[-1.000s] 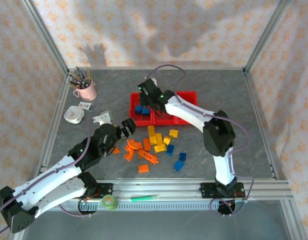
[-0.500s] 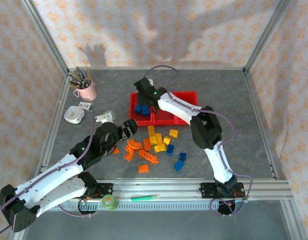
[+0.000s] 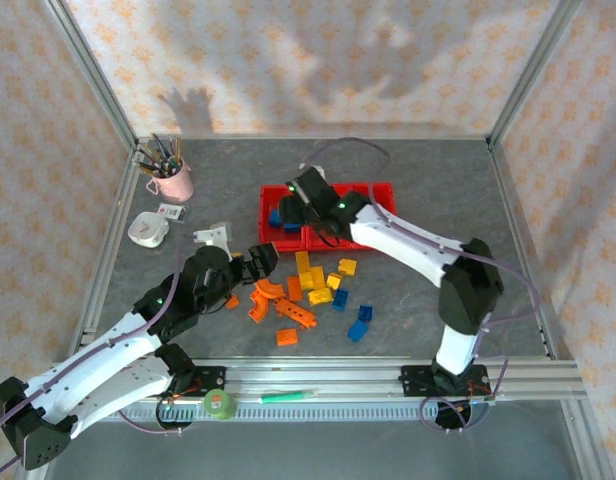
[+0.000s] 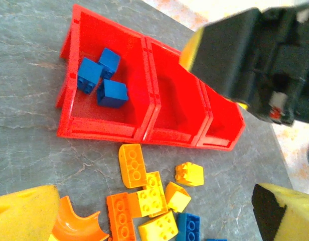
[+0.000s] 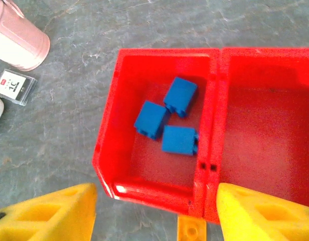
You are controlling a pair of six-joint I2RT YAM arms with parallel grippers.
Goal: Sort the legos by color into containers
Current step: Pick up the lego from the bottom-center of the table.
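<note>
The right gripper (image 5: 154,213) hangs with its jaws spread wide and nothing between them, above the near rim of the row of three joined red plastic bins (image 5: 214,100). Its yellow pads (image 5: 44,216) sit at 7 and 5 o'clock in the right wrist view. In the left-end bin lie three small blue plastic bricks (image 5: 167,120), clustered close together near the middle of that compartment. In the top view the bins stand at 12 o'clock from the centre of the grey stone-patterned table (image 3: 438,170), and the right arm (image 3: 408,245) reaches over them from 4 o'clock.

The other loose plastic bricks (image 3: 308,285) lie on the table just at 6 o'clock from the bins. The yellow bricks (image 3: 313,278) are nearest the bins. The orange bricks (image 3: 273,300), some curved, are at 8 o'clock of the heap. A few blue bricks (image 3: 358,320) are at 4 o'clock, slightly apart.

The left gripper (image 3: 260,257) is likewise open and empty, high over the table at 9 o'clock from the heap. In the left wrist view a curved orange brick (image 4: 76,228) lies just beside the pad at 7 o'clock.

A pink cup of pens (image 3: 171,180) stands at 10 o'clock of the table, well apart from the bins, with a round white object (image 3: 146,228) at 6 o'clock from it
</note>
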